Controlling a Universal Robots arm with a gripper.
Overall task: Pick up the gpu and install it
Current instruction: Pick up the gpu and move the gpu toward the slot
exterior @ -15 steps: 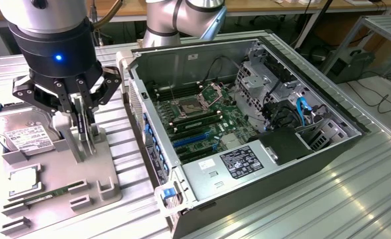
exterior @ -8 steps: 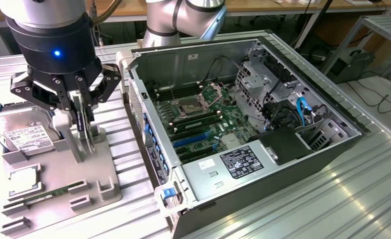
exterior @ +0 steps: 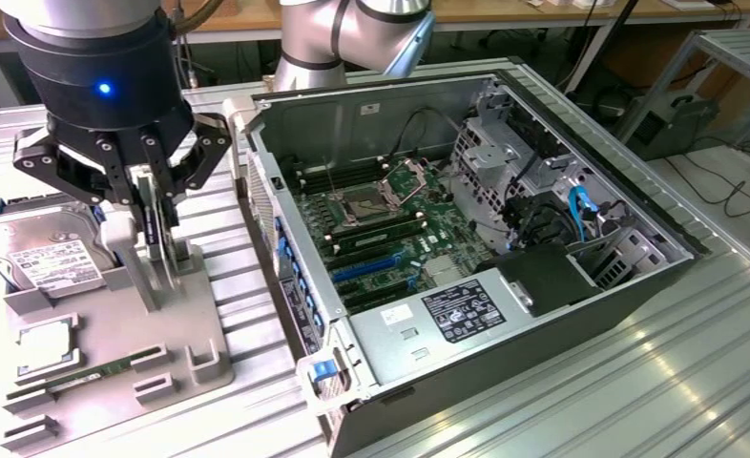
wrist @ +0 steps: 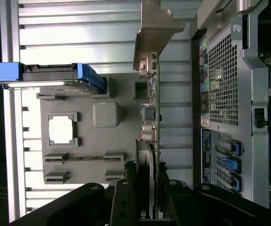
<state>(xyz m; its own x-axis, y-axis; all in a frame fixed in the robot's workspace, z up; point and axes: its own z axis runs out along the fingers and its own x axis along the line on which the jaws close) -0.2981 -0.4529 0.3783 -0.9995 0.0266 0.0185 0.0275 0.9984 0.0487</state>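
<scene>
Ribbed bench point(exterior: 579, 382): at the exterior view's left of the case point(exterior: 388, 391), the gripper point(exterior: 153, 239) is clamped on the upright gpu point(wrist: 153, 113). It is likely light, stiff and fragile, best held by its edges.

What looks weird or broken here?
Nothing looks broken or spilled. The computer case lies on its side with its cover off, and the gripper holds the gpu on edge at the grey holder.

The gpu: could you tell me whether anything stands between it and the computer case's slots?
Only the case's near wall, rising between the tray and the motherboard. The gripper is shut on the gpu; the case is open on top, and nothing covers the blue slots.
</scene>
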